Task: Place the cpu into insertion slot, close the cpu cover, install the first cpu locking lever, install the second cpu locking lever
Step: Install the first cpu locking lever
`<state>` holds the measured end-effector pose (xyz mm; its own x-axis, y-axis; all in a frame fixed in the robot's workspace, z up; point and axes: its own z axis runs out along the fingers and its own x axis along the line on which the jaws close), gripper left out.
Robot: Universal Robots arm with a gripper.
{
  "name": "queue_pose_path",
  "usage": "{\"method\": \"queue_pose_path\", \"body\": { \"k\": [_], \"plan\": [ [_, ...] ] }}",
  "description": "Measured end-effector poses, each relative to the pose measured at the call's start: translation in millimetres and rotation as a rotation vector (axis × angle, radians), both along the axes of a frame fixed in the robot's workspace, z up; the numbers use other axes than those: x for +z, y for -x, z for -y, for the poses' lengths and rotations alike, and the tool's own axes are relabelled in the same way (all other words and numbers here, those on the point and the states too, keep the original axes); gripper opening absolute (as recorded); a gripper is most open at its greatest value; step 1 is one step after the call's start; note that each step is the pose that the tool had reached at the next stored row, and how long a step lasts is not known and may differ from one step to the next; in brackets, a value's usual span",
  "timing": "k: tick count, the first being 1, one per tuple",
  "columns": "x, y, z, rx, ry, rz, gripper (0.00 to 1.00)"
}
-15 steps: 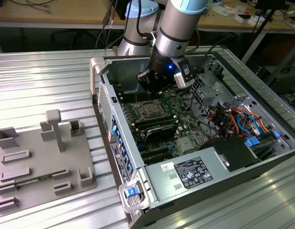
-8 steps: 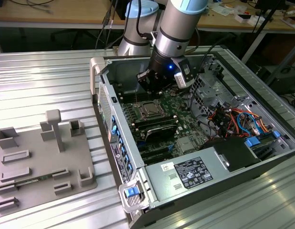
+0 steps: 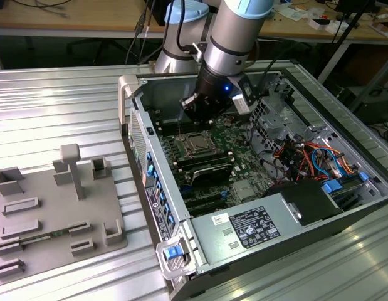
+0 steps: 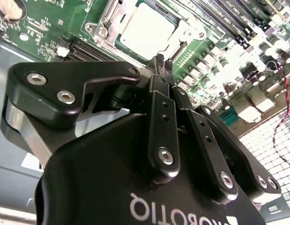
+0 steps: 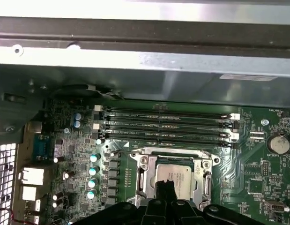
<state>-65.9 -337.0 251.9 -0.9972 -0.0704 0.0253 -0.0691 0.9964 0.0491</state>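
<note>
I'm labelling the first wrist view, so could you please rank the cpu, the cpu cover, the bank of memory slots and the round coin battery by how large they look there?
Largest to smallest:
1. memory slots, taken as one bank
2. cpu cover
3. cpu, framed inside the cover
4. coin battery

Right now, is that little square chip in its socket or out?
In. The cpu lies flat inside the insertion slot, silvery face up, in both wrist views.
</note>
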Motion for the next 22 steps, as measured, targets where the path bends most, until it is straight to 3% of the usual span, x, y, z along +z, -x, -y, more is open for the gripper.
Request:
{"method": "queue_pose_path", "body": {
  "k": [4,6,7,12,22],
  "plan": [
    [-0.1,7.0,-0.1,0.029,-0.0002,0.0007,0.11],
    [-0.1,10.7,0.0,0.03,-0.0001,0.0188,0.11],
    [0.0,12.2,-0.1,0.03,0.0001,0.024,0.11],
    [-1.4,15.4,-0.8,-0.008,0.0,0.0253,0.11],
    [-1.3,15.5,-0.8,-0.01,0.0,0.0251,0.11]
  ]
}}
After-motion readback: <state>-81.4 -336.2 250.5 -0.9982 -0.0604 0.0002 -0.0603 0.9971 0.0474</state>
